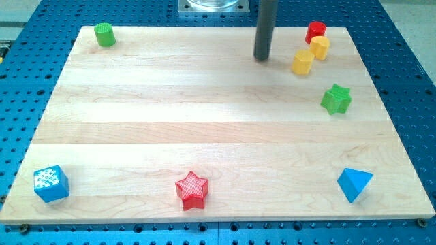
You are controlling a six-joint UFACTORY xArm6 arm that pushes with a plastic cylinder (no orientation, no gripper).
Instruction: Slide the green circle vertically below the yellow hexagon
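The green circle point(104, 34) stands at the board's top left corner. Two yellow blocks sit at the top right: one point(319, 47) just below a red cylinder point(315, 31) and touching it, the other point(303, 62) lower and to its left. I cannot tell which of them is the hexagon. My tip point(262, 58) rests on the board near the top, right of centre, a short way left of the lower yellow block and far right of the green circle. It touches no block.
A green star point(336, 99) lies at the right, below the yellow blocks. A red star point(191, 190) sits at the bottom centre, a blue cube point(51, 184) at the bottom left, a blue triangle point(354, 184) at the bottom right. The wooden board point(204, 116) lies on a blue perforated table.
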